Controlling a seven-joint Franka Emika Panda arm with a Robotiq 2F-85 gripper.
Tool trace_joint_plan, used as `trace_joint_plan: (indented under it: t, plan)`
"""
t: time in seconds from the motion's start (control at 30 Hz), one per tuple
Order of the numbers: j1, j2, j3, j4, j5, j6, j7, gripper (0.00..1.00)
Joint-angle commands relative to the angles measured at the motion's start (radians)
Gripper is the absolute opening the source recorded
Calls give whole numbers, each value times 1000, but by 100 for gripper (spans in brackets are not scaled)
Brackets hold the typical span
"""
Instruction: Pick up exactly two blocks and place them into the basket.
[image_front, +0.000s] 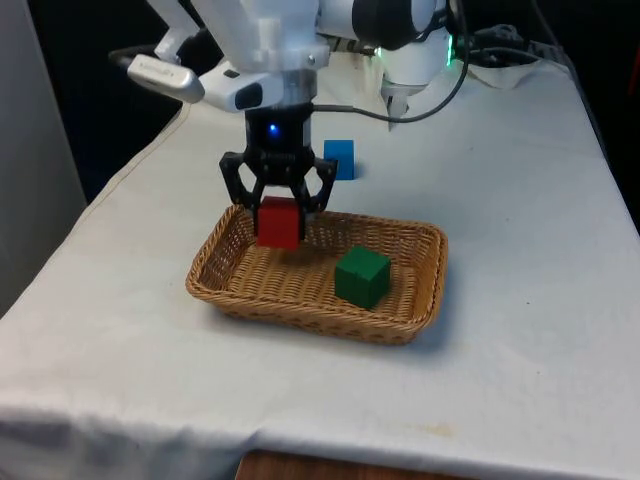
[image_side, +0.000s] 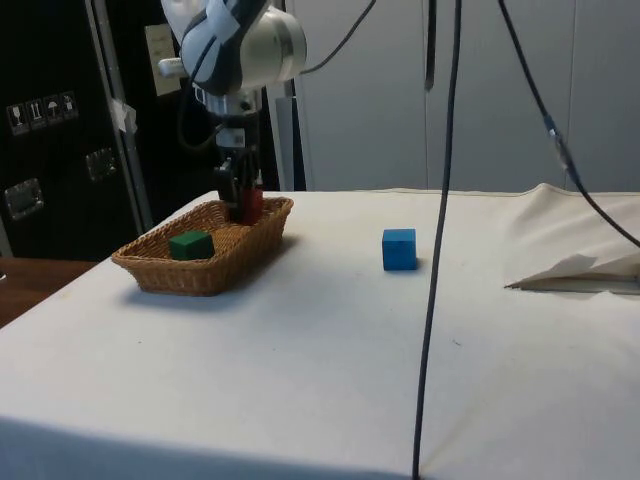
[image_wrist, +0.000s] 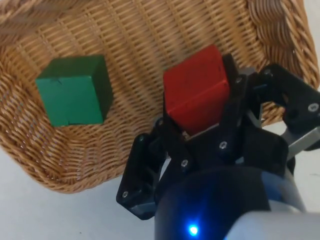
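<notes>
In the front view, your pincer (image_front: 278, 205) is clamped on a red block (image_front: 278, 222), holding it just above the wicker basket (image_front: 240, 295), over the end at the front view's left. A green block (image_front: 361, 276) already lies inside the basket, apart from the red one. A blue block (image_front: 339, 159) sits on the counter (image_front: 520, 260) beyond the basket's far rim.

In the side view, the red block (image_side: 250, 204) hangs at about the height of the basket's (image_side: 200, 275) far rim, the green block (image_side: 190, 244) rests on the basket floor, and the blue block (image_side: 399, 249) stands well apart from the basket on open cloth.

In the wrist view, the red block (image_wrist: 196, 91) sits tilted between the fingers (image_wrist: 232, 102), gripped on two opposite flat faces, with the basket's weave beneath it and the green block (image_wrist: 75, 90) well apart from it.

You can judge the block as small, rigid and probably light, with smooth painted faces that could slip; flat opposite sides are the sound place to hold. Nothing blocks a release here; only the basket's rim stands close.
</notes>
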Motion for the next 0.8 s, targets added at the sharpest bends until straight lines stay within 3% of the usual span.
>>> trace_joint_plan:
  t: [0.0, 0.03, 0.17, 0.2, 0.23, 0.3, 0.33, 0.5, 0.53, 0.77]
  plan:
    - [0, 6, -2, 6, 11, 0, -5, 2]
    - [-6, -1, 2, 6, 20, -3, -15, 2]
    - [-2, 1, -1, 5, 24, -5, -16, 3]
    - [-1, 1, -2, 5, 24, -5, -16, 8]
    - [-1, 2, -2, 5, 23, -5, -15, 26]
    - [0, 4, -4, 7, 21, -5, -12, 46]
    - [0, 2, -2, 5, 23, -6, -15, 46]
    - [1, 2, -3, 4, 22, -6, -14, 95]
    - [1, 2, -3, 4, 22, -7, -14, 100]
    - [5, 1, -4, 4, 20, -8, -9, 100]
